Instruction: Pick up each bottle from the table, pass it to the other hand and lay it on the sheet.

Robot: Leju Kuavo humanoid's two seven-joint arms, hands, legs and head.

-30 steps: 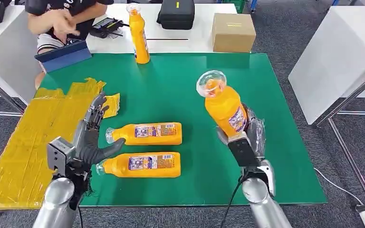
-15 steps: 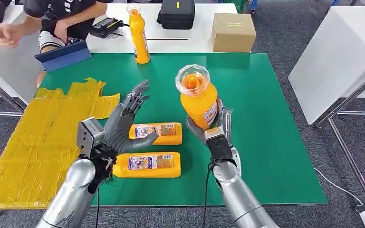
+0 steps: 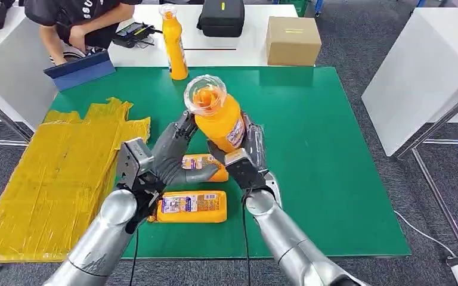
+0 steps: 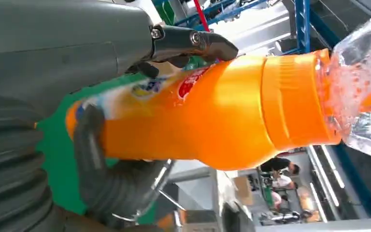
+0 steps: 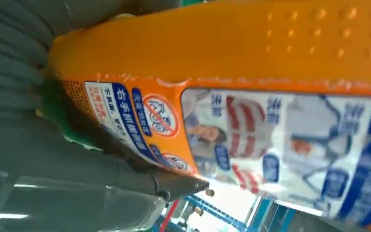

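The right hand (image 3: 247,156) has its fingers wrapped around the lower body of the orange bottle (image 3: 217,118), held upright above the green mat (image 3: 334,149). It has carried the bottle leftward since half a second ago. The left hand (image 3: 173,154), then open and apart, has now closed in, its fingers touching the bottle's side. Two more bottles (image 3: 192,206) lie on the mat below; the yellow sheet (image 3: 53,173) lies to the left.

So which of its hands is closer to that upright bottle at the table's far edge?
Left. The left hand is nearer the standing bottle; the right hand, gripping another bottle, sits farther over.
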